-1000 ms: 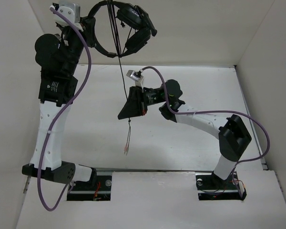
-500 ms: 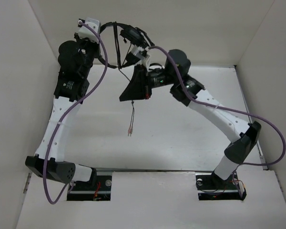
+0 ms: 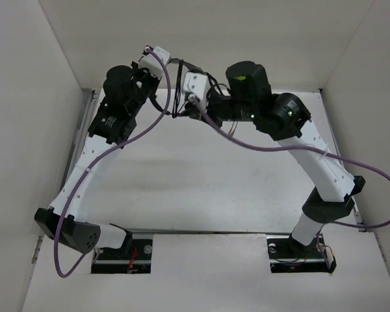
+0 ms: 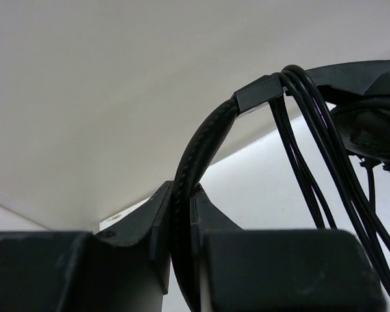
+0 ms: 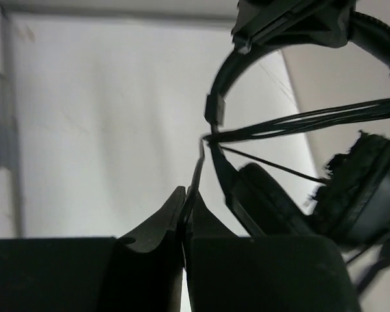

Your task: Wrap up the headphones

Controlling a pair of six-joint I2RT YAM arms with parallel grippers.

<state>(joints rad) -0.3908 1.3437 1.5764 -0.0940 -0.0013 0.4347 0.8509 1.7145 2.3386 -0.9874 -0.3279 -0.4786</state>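
Observation:
The black headphones [image 3: 185,66] hang in the air at the back centre, mostly hidden between both wrists. My left gripper [image 4: 182,198] is shut on the padded headband [image 4: 205,136]; in the top view it [image 3: 168,69] sits high at the back. Several cable strands [image 4: 315,136] cross the band beside an earcup [image 4: 370,127]. My right gripper [image 5: 190,198] is shut on the thin black cable [image 5: 198,162], just below the band [image 5: 214,107] and the earcups [image 5: 361,195]; it [image 3: 182,108] is close under the headphones. The coloured plugs show just below the right wrist.
White walls [image 3: 260,39] enclose the white table [image 3: 182,175] at the back and sides. Thick purple arm cables [image 3: 266,148] loop over the right arm and down the left arm [image 3: 84,188].
Both arms have swung in to the back centre. The right gripper has risen to the headphones with the cable, and the hanging cable tail with plugs still shows just below the right wrist.

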